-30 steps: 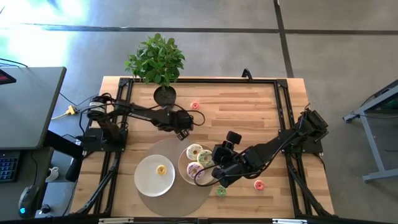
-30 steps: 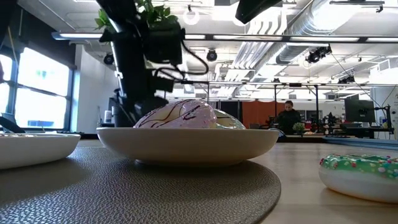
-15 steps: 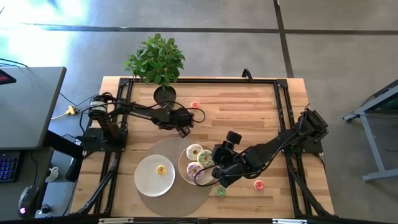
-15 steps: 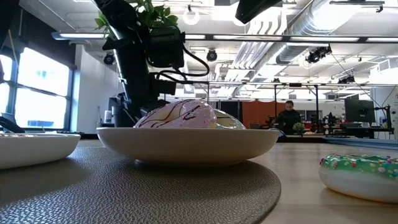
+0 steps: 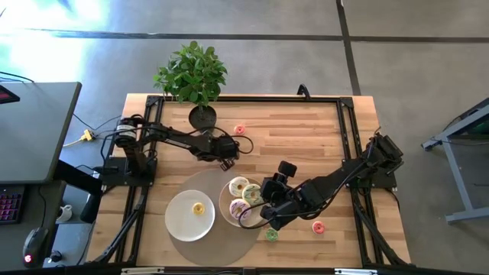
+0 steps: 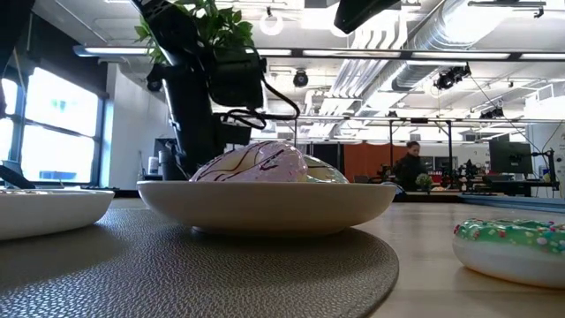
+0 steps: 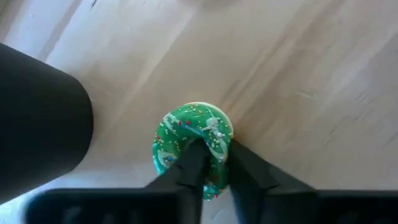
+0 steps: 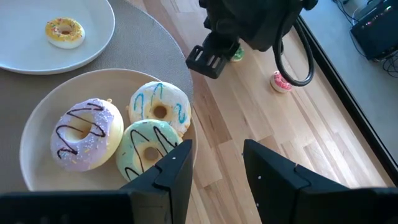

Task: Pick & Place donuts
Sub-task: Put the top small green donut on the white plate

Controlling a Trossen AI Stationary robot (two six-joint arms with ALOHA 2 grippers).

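Shifted since the earlier frame: left gripper (image 5: 227, 162), now more closed and slightly lower; right arm unchanged.

High view: wooden table (image 5: 306, 130) carrying a round grey mat (image 5: 183, 243) with two white plates. Left plate (image 5: 177, 220) holds one tiny yellow donut (image 5: 199, 208). Right plate (image 5: 224, 197) holds three larger donuts. Right gripper (image 5: 267, 183) hovers at that plate's edge. Tiny pink donut (image 5: 240, 129) lies near the potted plant (image 5: 195, 76); another pink-red donut (image 5: 318, 226) and a green donut (image 5: 271, 234) lie on bare wood beside the right arm.

Low view: right plate in front with the purple-iced donut (image 6: 260, 163) showing above its rim; green sprinkled donut (image 6: 516, 243) on the wood at right; left arm (image 6: 199, 88) behind the plate.

Left wrist view: fingers (image 7: 193, 167) clamped together on a tiny green sprinkled donut (image 7: 186, 134), pinching its ring above the wood.

Right wrist view: right fingers (image 8: 171, 168) set apart, holding nothing. Plate contents: purple donut (image 8: 84, 134), cream donut with blue icing lines (image 8: 160, 109), pale green donut (image 8: 146, 149).
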